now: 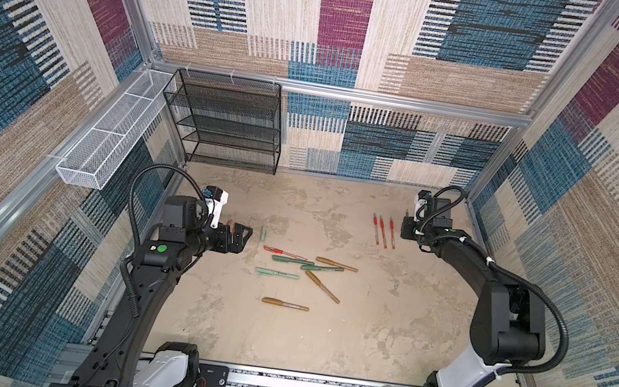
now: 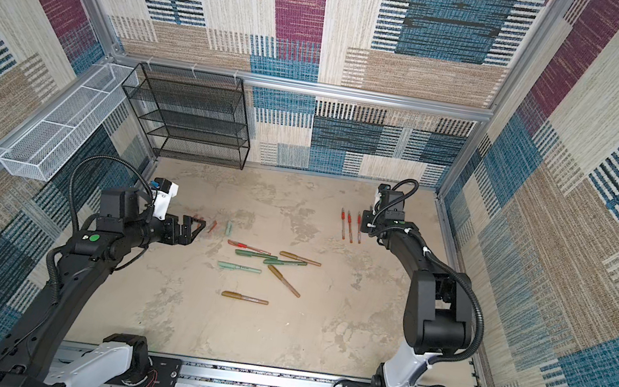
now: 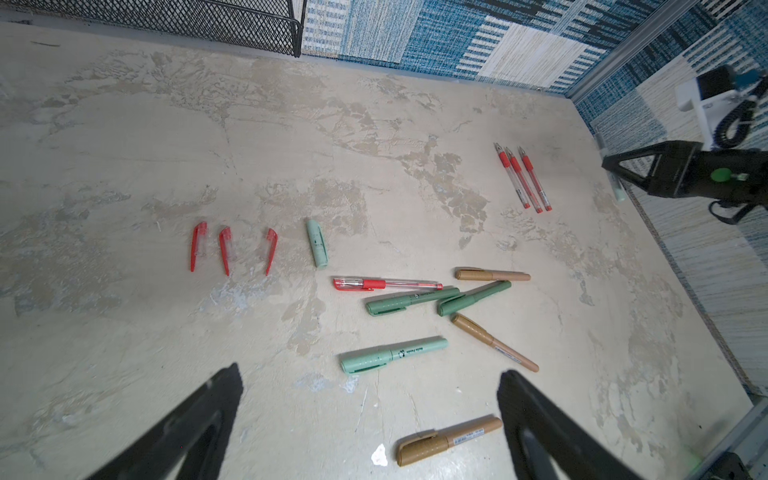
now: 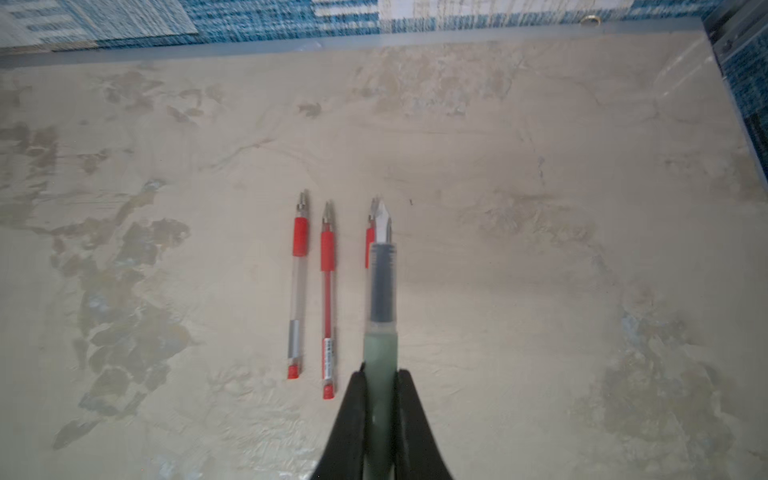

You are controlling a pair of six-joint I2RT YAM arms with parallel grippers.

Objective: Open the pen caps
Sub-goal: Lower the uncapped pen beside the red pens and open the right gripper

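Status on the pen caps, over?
Left gripper open, empty. Right gripper shut on uncapped mint pen. Four caps off, seven pens capped. Nothing blocking.

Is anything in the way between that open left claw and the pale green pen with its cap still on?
Nothing visible is. The left gripper hangs open above the table, and the pale mint pen lies alone, its cap touching no other pen. A gold pen lies nearby but apart from it.
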